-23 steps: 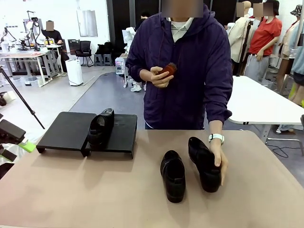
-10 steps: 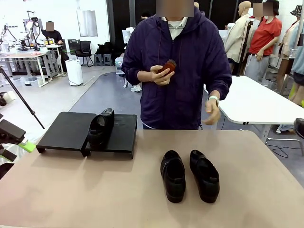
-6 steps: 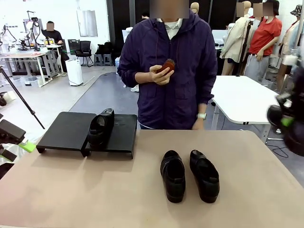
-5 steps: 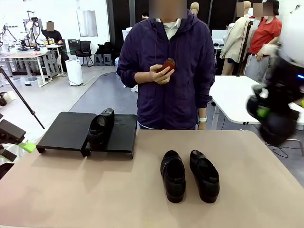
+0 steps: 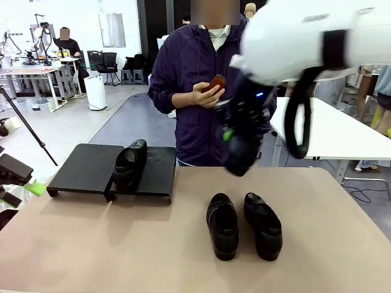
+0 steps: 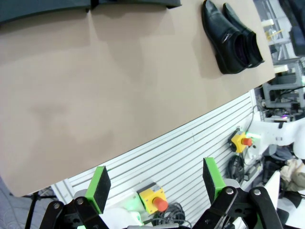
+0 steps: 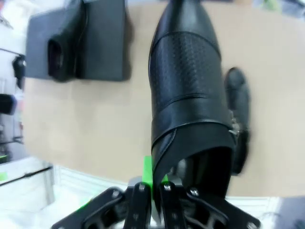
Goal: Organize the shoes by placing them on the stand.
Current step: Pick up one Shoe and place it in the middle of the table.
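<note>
Shoe (image 7: pixel 186 95), glossy black leather slip-on, hangs in the right gripper (image 7: pixel 153 181), jaws pinched on its heel collar, in the air to the right of the low matte black stand (image 5: pixel 79 165). A second shoe (image 5: pixel 129 162) sits mid-stand. A pair (image 5: pixel 223 226) lies on the tan table (image 5: pixel 91 244), right of the stand. Likely stiff, fairly light, with a slick upper, so the collar rim is the sure hold. Left gripper (image 6: pixel 156 181) has its jaws wide and empty, well apart from the stand. Half a second ago the right arm was farther right; the pair and the second shoe are unmoved.
</note>
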Available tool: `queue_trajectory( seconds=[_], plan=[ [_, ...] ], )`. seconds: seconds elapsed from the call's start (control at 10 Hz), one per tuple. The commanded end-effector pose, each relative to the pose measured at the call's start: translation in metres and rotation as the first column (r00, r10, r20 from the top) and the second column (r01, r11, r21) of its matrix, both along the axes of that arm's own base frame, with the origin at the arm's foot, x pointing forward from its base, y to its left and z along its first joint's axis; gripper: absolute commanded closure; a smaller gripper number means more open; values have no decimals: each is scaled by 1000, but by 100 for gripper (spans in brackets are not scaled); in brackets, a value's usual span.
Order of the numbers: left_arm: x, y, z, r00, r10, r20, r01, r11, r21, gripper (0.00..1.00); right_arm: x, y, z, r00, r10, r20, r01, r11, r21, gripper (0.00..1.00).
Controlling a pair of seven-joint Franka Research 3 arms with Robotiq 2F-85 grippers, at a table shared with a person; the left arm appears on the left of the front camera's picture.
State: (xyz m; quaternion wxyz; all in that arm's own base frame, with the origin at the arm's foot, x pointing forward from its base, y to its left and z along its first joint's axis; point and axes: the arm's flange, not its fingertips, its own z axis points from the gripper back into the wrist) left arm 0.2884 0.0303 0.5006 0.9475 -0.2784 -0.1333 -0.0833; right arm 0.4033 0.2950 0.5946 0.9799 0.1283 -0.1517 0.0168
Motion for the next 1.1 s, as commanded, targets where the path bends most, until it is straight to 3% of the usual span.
queue_trajectory(
  seconds=[0.0,0.1,0.2,0.4,0.8,0.9,1.0],
  plan=[
    [-2,-1,-1,1000,1,0,-1,1000,-21,0,23,63,-23,991,58,-116,-59,998,-3,100],
    [-2,-1,-1,1000,1,0,-1,1000,-21,0,21,92,-48,977,91,-193,-95,995,-12,100],
    [-2,-1,-1,1000,1,0,-1,1000,-21,0,20,97,-60,970,102,-221,-103,995,4,100],
    [-2,-1,-1,1000,1,0,-1,1000,-21,0,11,93,-75,974,117,-194,-116,993,17,100],
    [-2,-1,-1,1000,1,0,-1,1000,-21,0,17,97,-83,968,122,-219,-120,993,21,100],
    [-2,-1,-1,1000,1,0,-1,1000,-21,0,2,113,-94,970,150,-189,-140,988,66,100],
    [-2,-1,-1,1000,1,0,-1,1000,-21,0,-15,130,-107,981,102,-167,-98,995,35,100]
  ],
)
